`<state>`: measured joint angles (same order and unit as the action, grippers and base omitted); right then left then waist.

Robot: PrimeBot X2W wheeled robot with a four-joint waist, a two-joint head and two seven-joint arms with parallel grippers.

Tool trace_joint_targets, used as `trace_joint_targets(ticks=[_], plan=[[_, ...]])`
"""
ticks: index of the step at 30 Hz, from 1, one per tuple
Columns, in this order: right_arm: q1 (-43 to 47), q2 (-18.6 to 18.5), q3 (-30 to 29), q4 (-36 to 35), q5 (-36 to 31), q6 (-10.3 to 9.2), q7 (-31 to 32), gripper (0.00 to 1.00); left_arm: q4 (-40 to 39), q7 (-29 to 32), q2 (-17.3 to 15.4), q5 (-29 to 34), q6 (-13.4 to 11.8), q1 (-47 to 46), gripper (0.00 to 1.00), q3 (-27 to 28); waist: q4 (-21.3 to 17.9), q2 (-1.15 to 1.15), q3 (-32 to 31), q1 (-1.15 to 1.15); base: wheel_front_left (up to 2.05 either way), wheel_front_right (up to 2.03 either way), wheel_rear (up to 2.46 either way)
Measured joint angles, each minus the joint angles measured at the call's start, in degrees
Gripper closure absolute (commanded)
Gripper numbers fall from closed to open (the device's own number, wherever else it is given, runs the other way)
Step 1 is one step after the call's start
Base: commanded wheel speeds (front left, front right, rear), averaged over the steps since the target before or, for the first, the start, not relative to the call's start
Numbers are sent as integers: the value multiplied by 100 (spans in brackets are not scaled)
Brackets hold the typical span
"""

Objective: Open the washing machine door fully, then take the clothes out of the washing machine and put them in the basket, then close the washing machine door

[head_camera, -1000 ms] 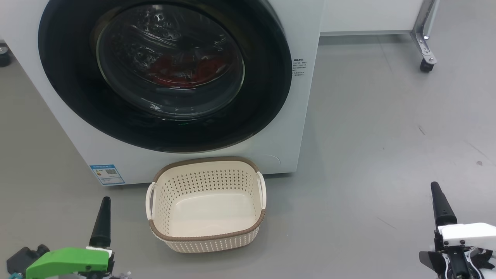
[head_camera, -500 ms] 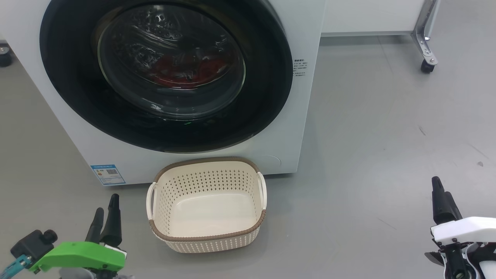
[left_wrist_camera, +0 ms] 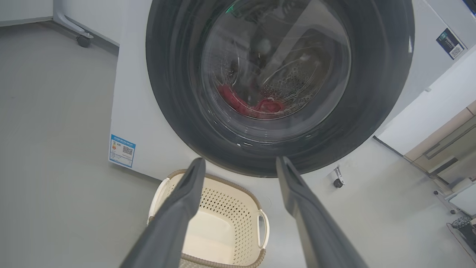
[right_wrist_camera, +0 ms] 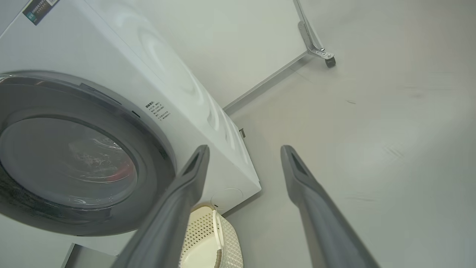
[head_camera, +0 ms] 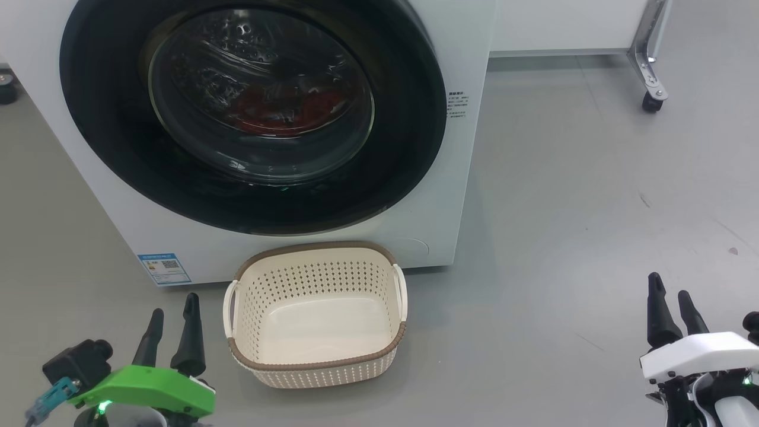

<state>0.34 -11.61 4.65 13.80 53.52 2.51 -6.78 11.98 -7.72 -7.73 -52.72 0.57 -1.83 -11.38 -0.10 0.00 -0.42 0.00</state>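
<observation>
- Head view: we see the grey floor (head_camera: 593, 207) running under everything, with the washing machine (head_camera: 427, 231) standing on it as a big white box at the upper left.
- The washing machine door (head_camera: 403, 130) covers most of the machine's front. Its glossy black ring lies flat against the front panel, so we read it as shut, and the clear glass bowl bulges at its centre.
- The basket (head_camera: 314, 363) stands upright on the floor just in front of the machine, below the door's lower edge. We see its cream perforated walls, its brown rim and a handle on each side, and a bare bottom.
- The clothes (head_camera: 284, 118) are inside the drum, behind the glass. We make them out as a low red heap, and in the left wrist view as a red streak (left_wrist_camera: 256, 108) at the bottom of the steel drum.
- The left gripper (head_camera: 174, 303) hangs at the lower left, just beside the basket's left handle and apart from it. In the left wrist view (left_wrist_camera: 240, 160) its two dark fingers stand wide apart with nothing between them, pointing at the door's lower rim.
- The right gripper (head_camera: 667, 284) hangs at the lower right, well apart from the basket. In the right wrist view (right_wrist_camera: 244, 149) its fingers are spread wide and grip nothing.
- A small blue label sticker (head_camera: 164, 268) sits at the machine's lower left corner.
- A black caster (head_camera: 650, 101) on a metal leg rests on the floor at the upper right.
</observation>
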Motion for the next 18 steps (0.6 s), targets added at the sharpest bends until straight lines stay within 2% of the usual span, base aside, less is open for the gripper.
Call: trace_joint_targets(ticks=[18], plan=[[52,-170,489,-14,-1328,-323,-347,0,-149,-335,-22,1619,-339,1,0,-350,-12,0,-13,0,0,0,0]])
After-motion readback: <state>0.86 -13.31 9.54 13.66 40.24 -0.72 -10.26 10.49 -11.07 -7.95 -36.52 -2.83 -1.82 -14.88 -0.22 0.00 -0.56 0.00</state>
